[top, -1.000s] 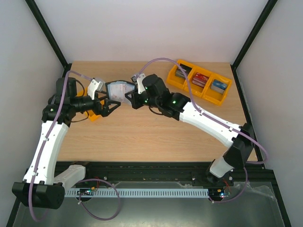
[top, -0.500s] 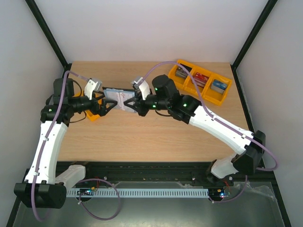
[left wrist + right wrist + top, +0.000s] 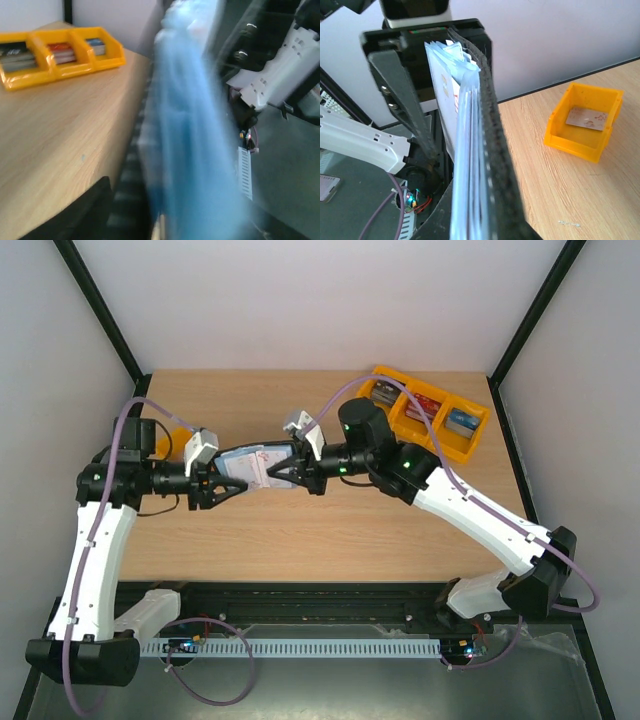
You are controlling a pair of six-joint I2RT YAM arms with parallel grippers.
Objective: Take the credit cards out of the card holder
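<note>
The right gripper [image 3: 282, 474] is clamped on the opened card holder [image 3: 244, 459], holding it in the air above the table [image 3: 330, 530] between the two arms, with pale red-marked credit cards [image 3: 443, 86] sticking out of its blue-grey pockets. The left gripper [image 3: 228, 481] stands with its jaws apart on either side of the holder's free end, one finger [image 3: 400, 95] clear of the cards. Another card [image 3: 587, 117] lies in the small yellow bin [image 3: 580, 146] on the table.
</note>
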